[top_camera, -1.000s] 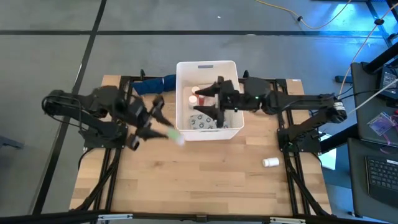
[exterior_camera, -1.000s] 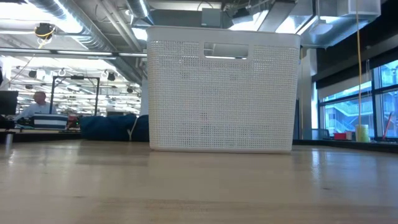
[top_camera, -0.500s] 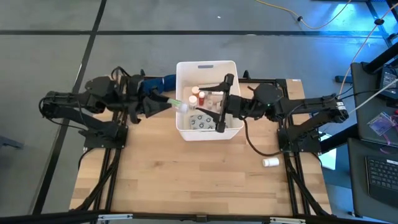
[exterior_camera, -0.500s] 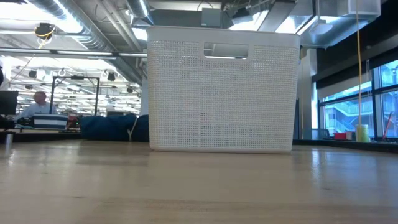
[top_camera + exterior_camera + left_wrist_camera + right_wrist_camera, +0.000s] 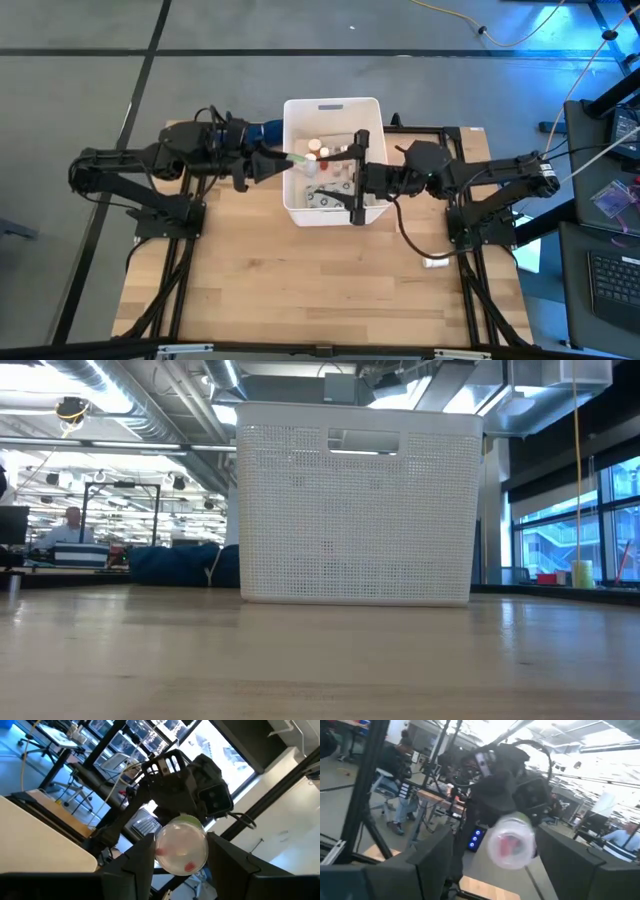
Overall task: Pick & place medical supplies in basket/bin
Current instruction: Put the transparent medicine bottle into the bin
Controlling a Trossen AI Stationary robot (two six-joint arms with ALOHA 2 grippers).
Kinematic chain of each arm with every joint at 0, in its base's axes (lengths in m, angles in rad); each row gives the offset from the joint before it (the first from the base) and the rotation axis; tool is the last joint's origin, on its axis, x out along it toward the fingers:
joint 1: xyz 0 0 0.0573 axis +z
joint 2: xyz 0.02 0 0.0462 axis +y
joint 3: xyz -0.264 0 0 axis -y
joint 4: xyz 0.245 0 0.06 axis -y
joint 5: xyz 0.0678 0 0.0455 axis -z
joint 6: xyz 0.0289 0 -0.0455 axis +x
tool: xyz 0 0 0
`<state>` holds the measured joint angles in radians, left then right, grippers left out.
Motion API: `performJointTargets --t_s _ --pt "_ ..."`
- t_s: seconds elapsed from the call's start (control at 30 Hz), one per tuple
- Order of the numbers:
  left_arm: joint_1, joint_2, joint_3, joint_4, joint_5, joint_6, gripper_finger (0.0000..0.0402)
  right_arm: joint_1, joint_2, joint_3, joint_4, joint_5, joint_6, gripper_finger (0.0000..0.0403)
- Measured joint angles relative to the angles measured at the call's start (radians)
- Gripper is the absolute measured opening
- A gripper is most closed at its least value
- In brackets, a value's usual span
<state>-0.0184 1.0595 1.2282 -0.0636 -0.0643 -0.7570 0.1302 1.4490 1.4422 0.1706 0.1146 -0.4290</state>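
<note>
The left gripper (image 5: 283,163), closed on a clear bottle (image 5: 301,162), held it over the left rim of the basket (image 5: 331,105), so release seemed next, while the right gripper (image 5: 358,177) hung part open over the basket's middle, its fingers lined up with the same bottle.

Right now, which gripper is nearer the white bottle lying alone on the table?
Right. The right gripper is over the basket, up-table from the white bottle; the left gripper is at the basket's left rim.
</note>
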Motion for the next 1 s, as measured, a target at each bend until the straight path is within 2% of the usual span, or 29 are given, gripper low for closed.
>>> performJointTargets --t_s 0.23,0.63,0.77,1.0 --pt "0.009 0.006 0.000 0.009 0.004 -0.005 0.0155 0.004 0.006 0.000 -0.009 0.098 -0.003 0.0282" --pt "0.009 0.026 0.000 0.016 0.005 0.003 0.0153 0.004 0.028 0.000 -0.010 0.102 0.031 0.0277" --pt "0.009 0.026 0.000 0.016 0.005 0.019 0.0152 0.004 0.027 0.000 -0.001 0.102 0.035 0.0248" --pt "0.009 0.026 0.000 0.014 0.007 0.019 0.0154 0.004 0.027 0.000 0.000 0.095 0.035 0.0167"
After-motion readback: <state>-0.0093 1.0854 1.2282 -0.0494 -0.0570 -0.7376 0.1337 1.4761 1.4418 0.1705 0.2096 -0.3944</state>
